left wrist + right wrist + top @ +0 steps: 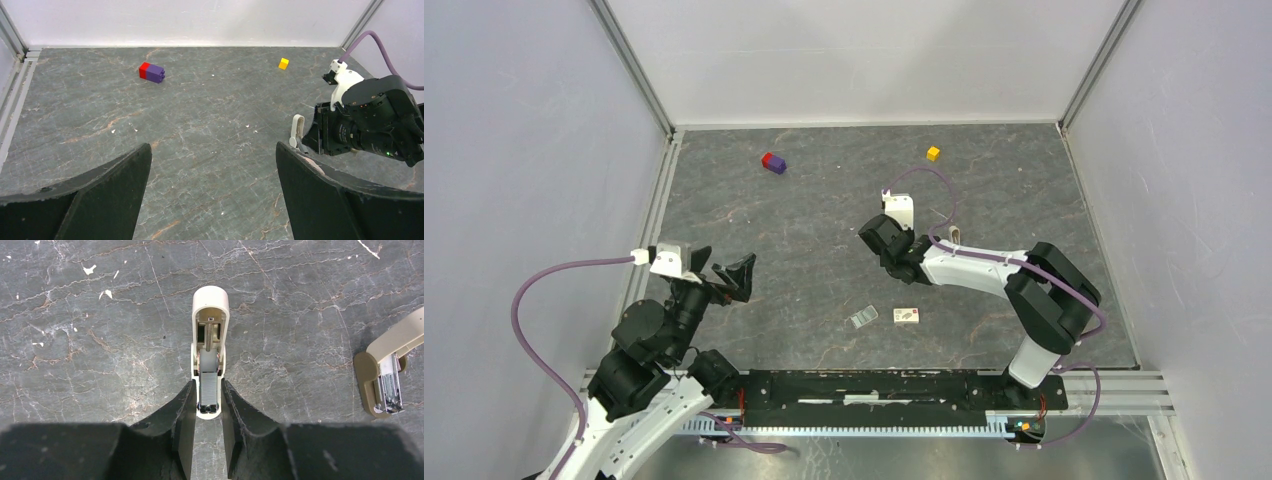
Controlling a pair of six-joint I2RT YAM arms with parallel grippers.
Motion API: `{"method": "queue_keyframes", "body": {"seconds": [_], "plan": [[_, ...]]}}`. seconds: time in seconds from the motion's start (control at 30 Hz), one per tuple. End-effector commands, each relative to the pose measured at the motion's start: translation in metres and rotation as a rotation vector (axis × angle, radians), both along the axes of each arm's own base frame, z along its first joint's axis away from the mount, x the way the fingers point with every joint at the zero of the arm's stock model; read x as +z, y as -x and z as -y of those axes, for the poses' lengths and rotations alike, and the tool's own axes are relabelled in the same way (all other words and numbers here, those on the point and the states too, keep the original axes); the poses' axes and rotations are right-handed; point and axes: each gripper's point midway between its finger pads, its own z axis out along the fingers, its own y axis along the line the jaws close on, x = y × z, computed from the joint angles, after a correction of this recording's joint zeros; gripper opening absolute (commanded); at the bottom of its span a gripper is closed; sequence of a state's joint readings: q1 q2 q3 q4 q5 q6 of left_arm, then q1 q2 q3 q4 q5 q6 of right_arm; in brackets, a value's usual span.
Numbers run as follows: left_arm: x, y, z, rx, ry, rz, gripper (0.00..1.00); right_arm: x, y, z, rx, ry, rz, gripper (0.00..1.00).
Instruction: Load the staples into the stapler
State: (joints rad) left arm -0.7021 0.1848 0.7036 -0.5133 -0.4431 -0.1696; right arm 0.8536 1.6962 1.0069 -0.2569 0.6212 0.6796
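Observation:
The stapler [210, 315] stands open on the grey table, cream plastic with its top arm raised. A grey strip of staples [208, 387] sits in its channel at the near end. My right gripper [207, 390] points down over that end, its jaws narrowly open. One fingertip flanks each side of the stapler, and a thin dark gap separates them from the strip. In the left wrist view the stapler [296, 131] shows just left of the right gripper's body. My left gripper [214, 170] hangs wide open above bare table, holding nothing.
Another cream hinged piece with a metal tray [382, 375] lies to the right of the stapler. A small staple box [907, 315] and a clear packet [863, 317] lie near the front. A red-and-purple block [773, 162] and a yellow cube [933, 153] sit far back.

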Motion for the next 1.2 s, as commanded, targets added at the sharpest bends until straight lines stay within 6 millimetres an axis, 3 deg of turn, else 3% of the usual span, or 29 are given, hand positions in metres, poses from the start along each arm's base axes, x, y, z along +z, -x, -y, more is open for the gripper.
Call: {"method": "queue_keyframes", "body": {"seconds": [0.0,0.9,1.03,1.17], "plan": [[0.010,-0.002,-0.002,0.009,-0.011,0.044,1.00,0.010,-0.006,0.002,-0.012,-0.004,0.033,0.31],[0.010,-0.003,-0.003,0.015,-0.011,0.045,1.00,-0.019,-0.003,0.006,-0.008,0.015,-0.024,0.30],[0.009,-0.003,-0.003,0.016,-0.012,0.044,1.00,-0.014,-0.004,0.004,-0.006,0.004,-0.016,0.30],[0.009,-0.004,-0.002,0.018,-0.018,0.039,1.00,0.005,-0.008,0.001,0.009,-0.017,0.019,0.30]]}}
